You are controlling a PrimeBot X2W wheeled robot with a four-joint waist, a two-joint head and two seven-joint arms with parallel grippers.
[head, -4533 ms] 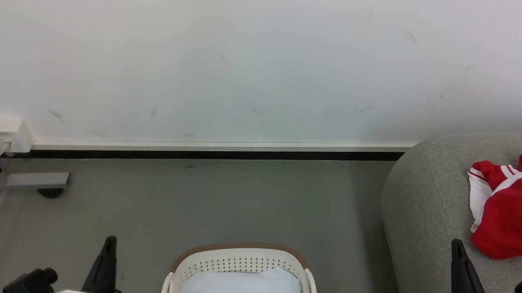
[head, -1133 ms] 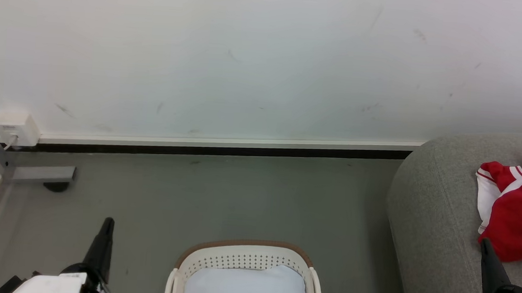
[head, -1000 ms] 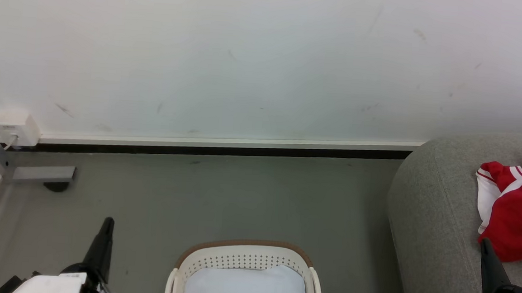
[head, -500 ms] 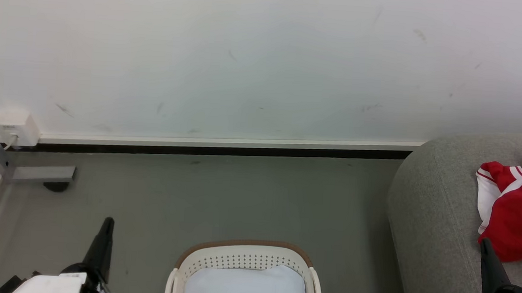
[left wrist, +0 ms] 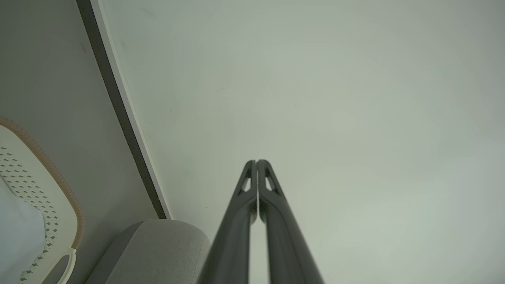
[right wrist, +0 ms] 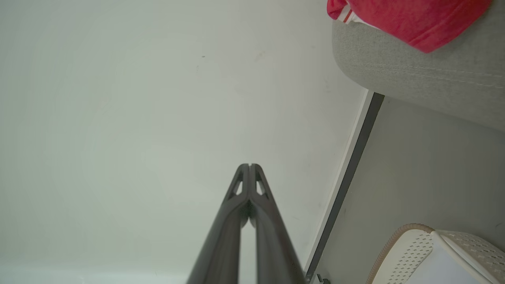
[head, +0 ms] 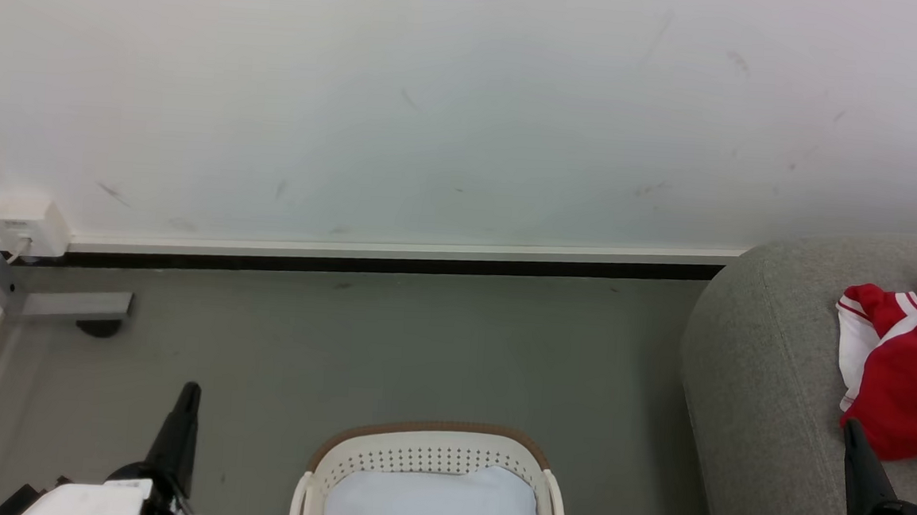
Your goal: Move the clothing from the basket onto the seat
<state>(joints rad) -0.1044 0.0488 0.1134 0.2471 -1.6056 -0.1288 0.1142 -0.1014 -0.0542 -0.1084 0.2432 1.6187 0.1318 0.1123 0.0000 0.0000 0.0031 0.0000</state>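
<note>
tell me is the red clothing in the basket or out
Out. The red-and-white clothing lies on the grey seat; the basket shows a pale pad.

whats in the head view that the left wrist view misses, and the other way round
Head, not left wrist: the clothing lying on the seat, the right gripper, a white wall box. Left wrist, not head: the shut seam between the left gripper's two fingers. Both: the basket with its pale pad, seat, floor, wall.

Left tool, right tool: closed, empty.
</note>
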